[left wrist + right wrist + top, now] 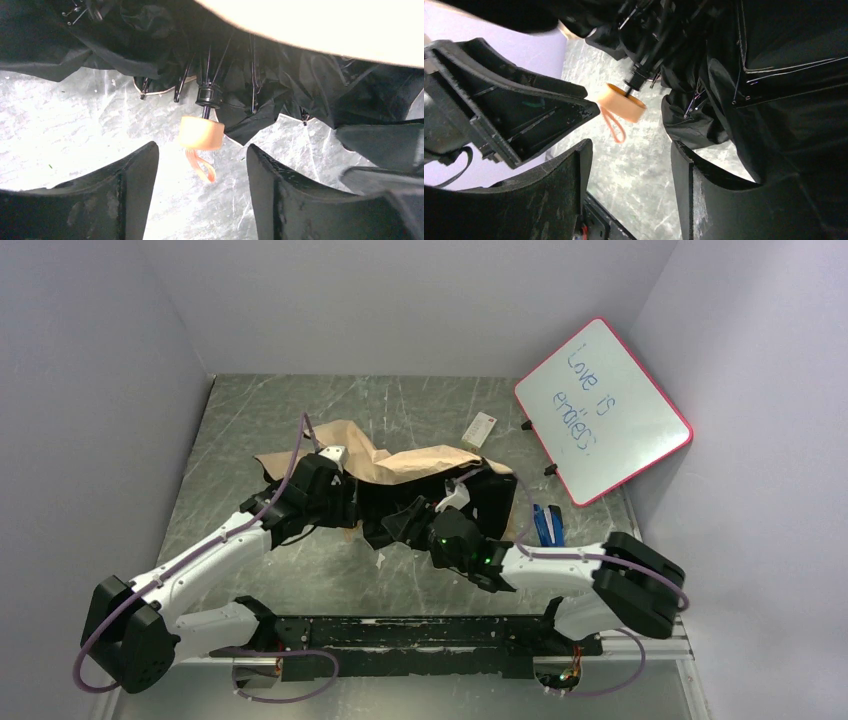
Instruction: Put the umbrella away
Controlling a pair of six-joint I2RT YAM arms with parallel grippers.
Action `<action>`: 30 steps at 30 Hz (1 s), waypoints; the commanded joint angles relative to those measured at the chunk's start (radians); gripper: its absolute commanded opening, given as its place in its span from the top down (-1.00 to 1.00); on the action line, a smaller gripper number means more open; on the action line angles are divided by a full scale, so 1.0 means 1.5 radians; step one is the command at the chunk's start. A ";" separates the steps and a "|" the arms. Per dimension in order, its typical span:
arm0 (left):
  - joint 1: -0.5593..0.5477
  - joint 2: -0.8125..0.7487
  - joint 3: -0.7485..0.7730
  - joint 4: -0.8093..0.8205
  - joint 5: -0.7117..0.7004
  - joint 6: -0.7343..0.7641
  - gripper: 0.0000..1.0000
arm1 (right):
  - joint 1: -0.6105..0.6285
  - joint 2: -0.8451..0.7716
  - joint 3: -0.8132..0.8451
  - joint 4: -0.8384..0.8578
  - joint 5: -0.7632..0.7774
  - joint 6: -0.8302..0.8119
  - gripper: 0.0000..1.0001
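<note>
The umbrella [400,455] lies half collapsed at the middle of the table, with tan fabric on top and black folds [485,502] toward the front. Its short tan-orange handle [201,133] sticks out on the black shaft, and the strap [202,169] dangles below it. My left gripper [350,505] is open; in its wrist view the gripper [200,150] frames the handle just ahead of its tips without touching it. My right gripper [408,522] is open too. Its wrist view [630,144] shows the handle [622,102] ahead and the left gripper's finger [524,110] beside it.
A pink-framed whiteboard [603,410] leans at the back right. A small blue object [546,525] lies right of the umbrella, and a white card [481,428] lies behind it. Grey walls close in the marbled table [270,410] on three sides.
</note>
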 commanded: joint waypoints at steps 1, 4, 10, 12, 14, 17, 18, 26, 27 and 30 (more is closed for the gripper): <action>0.004 -0.027 -0.009 0.030 0.012 0.006 -0.41 | 0.001 -0.094 -0.022 -0.132 0.035 -0.090 -0.25; 0.005 -0.044 -0.006 0.001 -0.003 0.001 -0.47 | 0.000 -0.175 -0.055 -0.205 0.058 -0.085 -0.25; 0.005 -0.104 0.030 -0.045 0.007 0.003 -0.22 | 0.000 -0.335 -0.086 -0.372 0.098 -0.082 -0.25; 0.004 -0.120 0.051 -0.048 0.018 0.013 -0.12 | 0.000 -0.374 -0.076 -0.430 0.102 -0.095 -0.23; 0.005 -0.131 0.075 -0.050 0.041 0.028 -0.04 | 0.000 -0.407 -0.057 -0.483 0.102 -0.112 -0.21; 0.005 -0.137 0.117 -0.059 0.053 0.051 0.03 | -0.001 -0.452 -0.016 -0.556 0.097 -0.145 -0.19; 0.005 -0.137 0.132 -0.066 0.051 0.056 0.05 | -0.001 -0.464 0.000 -0.579 0.094 -0.160 -0.19; 0.005 -0.092 0.239 -0.098 -0.066 0.106 -0.16 | -0.001 -0.461 0.184 -0.702 0.102 -0.256 -0.05; 0.006 -0.074 0.254 -0.104 -0.092 0.113 -0.17 | -0.002 -0.433 0.222 -0.727 0.113 -0.266 -0.03; 0.018 -0.005 0.305 -0.120 -0.157 0.131 -0.13 | -0.010 -0.321 0.332 -0.824 0.155 -0.298 0.01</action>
